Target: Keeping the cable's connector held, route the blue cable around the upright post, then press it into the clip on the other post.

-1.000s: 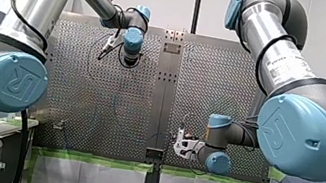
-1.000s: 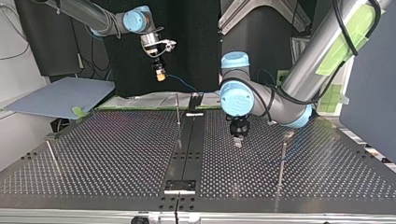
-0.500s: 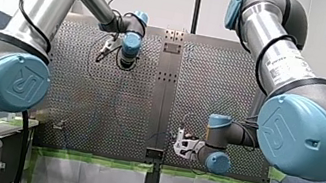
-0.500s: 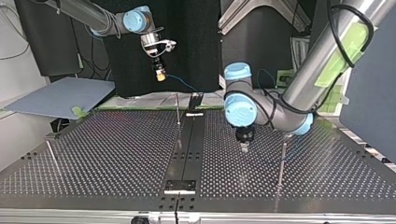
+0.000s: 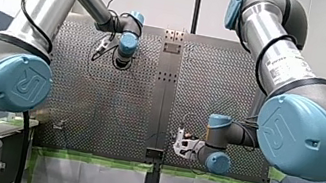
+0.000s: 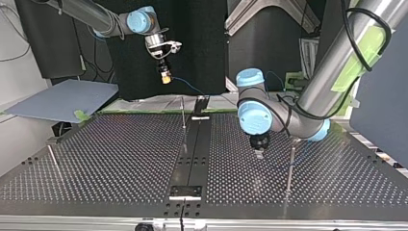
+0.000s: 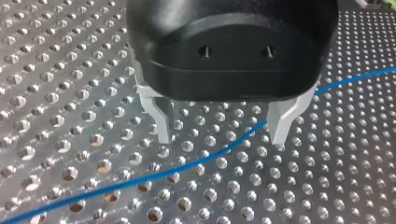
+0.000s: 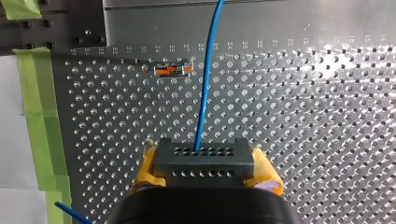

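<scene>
Two metal fingers [image 7: 163, 133] of my left gripper [image 7: 222, 140], which has a black body, stand wide apart just above the perforated metal table [image 7: 70, 70] and hold nothing. The thin blue cable [image 7: 187, 165] lies on the table and crosses the gap between them, passing close by one finger; whether it touches that finger cannot be told. In the top view this gripper hangs low just beside the thin upright metal post [image 6: 290, 163], on the side toward the table's dark centre strip [image 6: 192, 154]. Well apart from that post and much higher, my right gripper [image 8: 205, 173] has its yellow pads [image 8: 147, 170] closed against the dark grey block-shaped connector [image 8: 204, 161], whose face shows two rows of small holes. The cable leaves that face and runs straight ahead of the gripper over the table.
</scene>
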